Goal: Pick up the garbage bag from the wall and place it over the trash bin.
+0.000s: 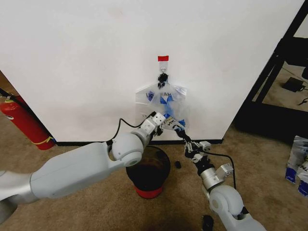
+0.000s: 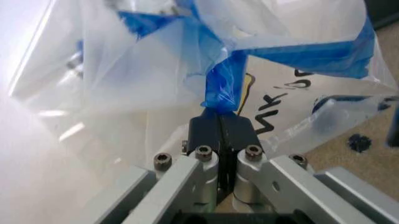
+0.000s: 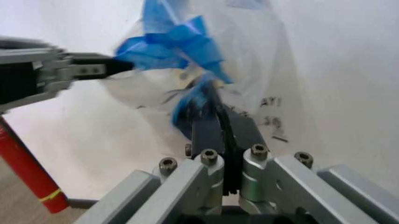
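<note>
i have the left gripper and right gripper both clamped on blue tape of the garbage bag (hanging on the wall hook); i'd lift evenly to unhook.

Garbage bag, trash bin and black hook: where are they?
garbage bag (image 1: 166, 101): head view, its clear upper front.
trash bin (image 1: 156, 171): head view, its black side wall.
black hook (image 1: 163, 76): head view, its dark body under the red tape.

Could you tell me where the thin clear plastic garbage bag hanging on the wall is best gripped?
By its blue tape patches on the clear plastic garbage bag, from the front and below: the film is limp, the tape stiffer. The left gripper and right gripper are shut there.
</note>
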You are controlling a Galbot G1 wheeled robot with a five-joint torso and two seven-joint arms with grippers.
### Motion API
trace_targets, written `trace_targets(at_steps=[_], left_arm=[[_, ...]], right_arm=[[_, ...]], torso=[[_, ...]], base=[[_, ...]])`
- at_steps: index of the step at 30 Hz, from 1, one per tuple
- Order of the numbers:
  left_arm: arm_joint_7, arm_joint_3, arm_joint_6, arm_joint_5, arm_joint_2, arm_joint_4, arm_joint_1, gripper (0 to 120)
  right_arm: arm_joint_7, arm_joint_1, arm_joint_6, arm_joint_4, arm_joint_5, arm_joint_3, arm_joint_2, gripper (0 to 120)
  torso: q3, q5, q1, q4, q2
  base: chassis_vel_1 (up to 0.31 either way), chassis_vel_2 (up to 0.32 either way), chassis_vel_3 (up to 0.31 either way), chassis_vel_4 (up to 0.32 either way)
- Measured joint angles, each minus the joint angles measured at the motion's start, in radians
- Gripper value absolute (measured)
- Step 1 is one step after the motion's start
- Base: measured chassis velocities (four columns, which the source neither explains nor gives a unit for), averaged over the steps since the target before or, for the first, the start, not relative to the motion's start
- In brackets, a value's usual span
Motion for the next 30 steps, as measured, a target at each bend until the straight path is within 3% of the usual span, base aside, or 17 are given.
trace_targets(at_steps=[6,17,23,27,30], left_arm=[[-0.04,-0.11,-0.069,-0.034,0.002,-0.047,0.147,0],[-0.061,-0.141,-0.126,0.013,-0.011,-0.087,0.236,0],[-0.062,-0.157,-0.162,0.062,-0.022,-0.087,0.265,0],[-0.06,-0.159,-0.165,0.069,-0.022,-0.09,0.275,0],[-0.057,-0.158,-0.166,0.086,-0.029,-0.09,0.288,0]], right_arm=[[0.032,0.003,-0.002,-0.015,0.047,0.016,0.02,0],[-0.015,-0.048,0.002,0.029,0.006,0.029,-0.005,1],[-0.13,-0.173,0.052,0.086,-0.131,0.079,-0.067,26],[-0.142,-0.21,0.073,0.124,-0.169,0.092,-0.091,36],[-0.088,-0.206,0.056,0.202,-0.14,0.095,-0.13,51]], torso=[[0.0,0.0,0.0,0.0,0.0],[0.0,0.0002,0.0,0.0001,0.0],[0.0,0.0002,0.0,-0.0002,0.0],[0.0,0.0002,0.0,-0.0002,0.0],[0.0,0.0001,0.0,-0.0002,0.0]], base=[[0.0,0.0,0.0,0.0],[0.0,0.0,0.0,0.0],[0.0,0.0,0.0,0.0],[0.0,0.0,0.0,0.0],[0.0,0.0,0.0,0.0]])
